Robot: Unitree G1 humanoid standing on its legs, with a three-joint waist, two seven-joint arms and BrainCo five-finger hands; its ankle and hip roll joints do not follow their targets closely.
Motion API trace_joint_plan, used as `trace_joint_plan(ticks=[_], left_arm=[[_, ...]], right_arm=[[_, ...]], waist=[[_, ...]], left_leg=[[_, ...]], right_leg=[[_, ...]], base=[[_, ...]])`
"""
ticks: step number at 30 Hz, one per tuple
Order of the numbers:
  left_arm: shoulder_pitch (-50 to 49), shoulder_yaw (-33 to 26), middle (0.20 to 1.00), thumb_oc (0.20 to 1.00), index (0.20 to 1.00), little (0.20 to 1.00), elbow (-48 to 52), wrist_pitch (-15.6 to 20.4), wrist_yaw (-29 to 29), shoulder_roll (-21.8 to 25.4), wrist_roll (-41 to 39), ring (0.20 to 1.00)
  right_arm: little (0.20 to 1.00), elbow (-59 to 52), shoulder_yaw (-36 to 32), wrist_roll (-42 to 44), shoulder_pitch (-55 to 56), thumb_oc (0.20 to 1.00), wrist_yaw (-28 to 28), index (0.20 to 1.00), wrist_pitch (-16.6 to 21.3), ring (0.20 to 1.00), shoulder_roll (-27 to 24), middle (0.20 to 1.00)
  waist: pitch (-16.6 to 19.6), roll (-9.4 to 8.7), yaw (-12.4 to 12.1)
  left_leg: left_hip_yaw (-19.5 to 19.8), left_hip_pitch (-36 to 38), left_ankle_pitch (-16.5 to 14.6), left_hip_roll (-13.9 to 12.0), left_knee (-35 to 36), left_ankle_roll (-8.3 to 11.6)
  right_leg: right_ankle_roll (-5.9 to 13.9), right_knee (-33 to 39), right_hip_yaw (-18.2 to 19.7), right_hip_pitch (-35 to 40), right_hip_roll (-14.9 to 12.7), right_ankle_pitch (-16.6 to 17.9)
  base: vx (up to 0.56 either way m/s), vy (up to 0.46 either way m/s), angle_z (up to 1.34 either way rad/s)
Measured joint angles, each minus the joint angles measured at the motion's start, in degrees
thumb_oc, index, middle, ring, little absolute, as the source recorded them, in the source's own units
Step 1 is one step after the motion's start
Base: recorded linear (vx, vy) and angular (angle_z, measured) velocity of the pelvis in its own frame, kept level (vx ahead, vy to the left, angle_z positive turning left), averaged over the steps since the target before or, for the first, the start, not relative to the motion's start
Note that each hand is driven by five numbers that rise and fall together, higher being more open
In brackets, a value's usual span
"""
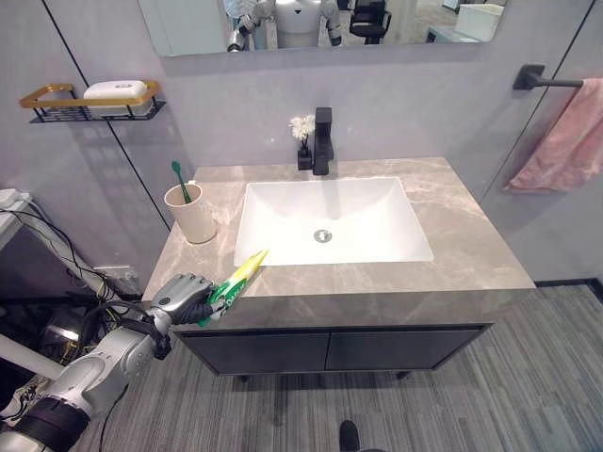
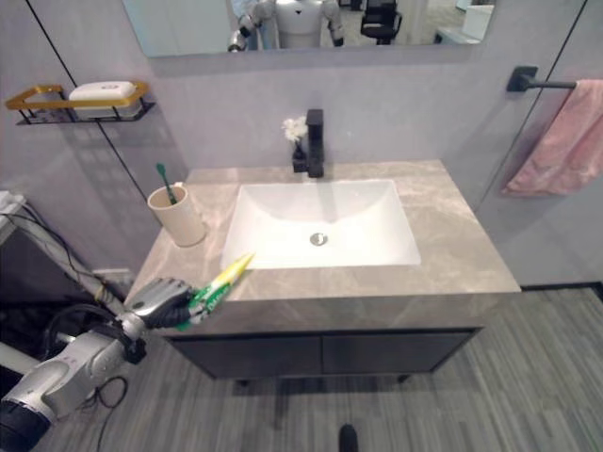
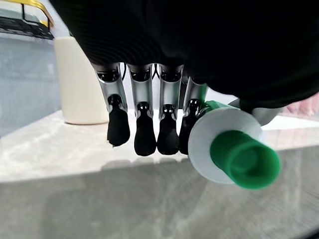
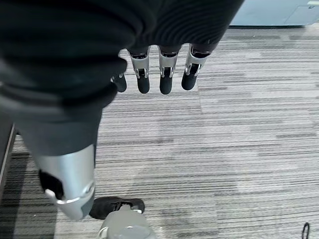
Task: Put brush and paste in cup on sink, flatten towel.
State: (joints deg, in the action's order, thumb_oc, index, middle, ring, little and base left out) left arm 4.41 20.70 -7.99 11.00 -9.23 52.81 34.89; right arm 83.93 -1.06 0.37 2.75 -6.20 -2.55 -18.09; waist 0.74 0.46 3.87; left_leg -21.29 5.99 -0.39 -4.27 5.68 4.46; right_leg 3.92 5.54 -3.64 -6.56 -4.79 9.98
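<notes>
Grey marble counter (image 1: pixel 452 226) carries the white sink basin (image 1: pixel 330 218), with the beige cup (image 1: pixel 191 214) at about 9 o'clock of the basin, near the counter's left edge. Green toothbrush (image 1: pixel 180 181) already stands in the cup, bristles up, so the brush half of the task looks done.

Left hand (image 1: pixel 182 298) sits at roughly 7 o'clock of the basin, just off the counter's front-left corner. Its fingers (image 3: pixel 144 134) are curled around the green-and-yellow toothpaste tube (image 1: pixel 236 276); the wrist view shows the green cap (image 3: pixel 243 159) end-on beside the fingertips. Tube angles up toward 1 o'clock over the counter edge, crimped end leading. Likely held by the cap end so the tube can be swung to the cup at 12 o'clock of the hand and dropped in.

Right hand (image 4: pixel 159 74) hangs over the striped floor, fingers straight and relaxed, holding nothing.

Pink towel (image 1: pixel 565 141) hangs bunched from the black wall bar (image 1: pixel 546 81) at 3 o'clock; flattening not yet done.

Soap (image 1: pixel 116 91) rests in the wall rack (image 1: pixel 57 102). Black faucet (image 1: pixel 322 141) at 12 o'clock of the basin.

Print on the tube is too small to read; no other legible writing.
</notes>
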Motion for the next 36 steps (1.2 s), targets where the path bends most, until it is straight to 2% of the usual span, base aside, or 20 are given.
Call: trace_joint_plan(ticks=[6,17,27,31,36], left_arm=[[0.01,-2.28,0.2,0.2,0.2,0.2,0.51,-0.18,-1.66,-1.54,-0.06,0.2],[0.33,-4.56,0.2,0.2,0.2,0.2,4.68,-1.2,-3.1,-1.16,-0.12,0.2],[1.4,-4.6,0.2,0.2,0.2,0.2,4.3,-1.29,-3.64,-1.29,-0.09,0.2],[2.22,-4.55,0.2,0.2,0.2,0.2,1.39,-1.74,-4.27,-1.35,0.29,0.2],[5.36,-3.04,0.2,0.2,0.2,0.2,-7.73,-3.0,-5.77,-1.28,4.0,0.2]], right_arm=[[1.0,-0.03,0.0,0.01,-0.18,1.0,0.02,1.0,-0.06,1.0,-0.01,1.0],[1.0,0.23,0.0,0.0,-0.18,1.0,0.12,1.0,-0.1,1.0,-0.07,1.0],[1.0,0.18,0.12,-0.04,-0.22,1.0,0.25,1.0,-0.07,1.0,0.02,1.0],[1.0,0.18,0.18,-0.1,-0.18,1.0,0.24,1.0,-0.05,1.0,0.18,1.0],[1.0,0.14,0.62,-0.19,-0.13,1.0,0.23,1.0,0.02,1.0,0.24,1.0]], waist=[[0.02,-0.34,0.04],[-0.73,-1.43,0.03],[-1.22,-0.75,0.04],[-1.49,-0.3,0.1],[-1.42,-0.28,0.28]], left_leg=[[0.04,0.08,0.0,-0.01,0.0,0.01],[0.07,0.09,-0.03,-0.07,0.0,-0.01],[0.01,0.73,-0.17,-0.08,0.0,0.0],[-0.03,0.82,-0.22,-0.07,0.0,0.06],[-0.17,0.85,-0.21,-0.11,-0.01,0.05]], right_leg=[[-0.02,0.0,-0.04,0.1,0.0,-0.06],[0.02,0.0,-0.11,0.14,0.01,-0.15],[0.05,0.0,-0.08,0.74,0.07,-0.41],[0.05,0.0,-0.03,0.8,0.09,-0.43],[0.05,-0.01,0.1,0.72,0.21,-0.42]], base=[[0.0,0.0,0.0],[0.0,0.0,0.0],[0.0,0.0,0.0],[0.0,0.0,0.0],[0.0,0.0,0.0]])
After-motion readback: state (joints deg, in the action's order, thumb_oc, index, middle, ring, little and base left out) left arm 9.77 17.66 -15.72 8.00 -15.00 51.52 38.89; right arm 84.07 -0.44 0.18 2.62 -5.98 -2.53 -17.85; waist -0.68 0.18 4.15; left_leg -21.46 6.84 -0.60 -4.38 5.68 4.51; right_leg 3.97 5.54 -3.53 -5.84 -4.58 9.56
